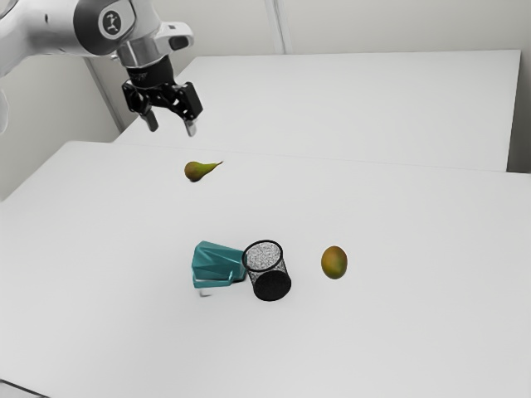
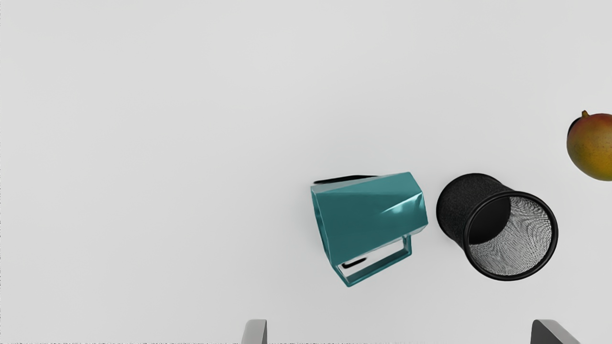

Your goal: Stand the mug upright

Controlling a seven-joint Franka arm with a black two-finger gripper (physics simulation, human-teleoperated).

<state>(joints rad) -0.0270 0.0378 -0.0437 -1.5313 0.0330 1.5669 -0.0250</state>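
Our pincer [image 1: 172, 126] is released, its two fingers [image 2: 255, 332] spread wide, holding and touching nothing, high above the worktop [image 1: 415, 340]. The teal mug [image 2: 368, 215] lies on its side on the worktop, just beside the black mesh cup [image 2: 459, 205], its wider end facing away from that cup. We can't see into the mug. The mesh cup stands upright, and through its open mouth we see the dark bottom. A mango [image 1: 334, 262] and a pear [image 1: 197, 171] lie apart from both.

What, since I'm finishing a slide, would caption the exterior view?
Open gripper above a white table; a teal mug lies on its side beside a black mesh cup.
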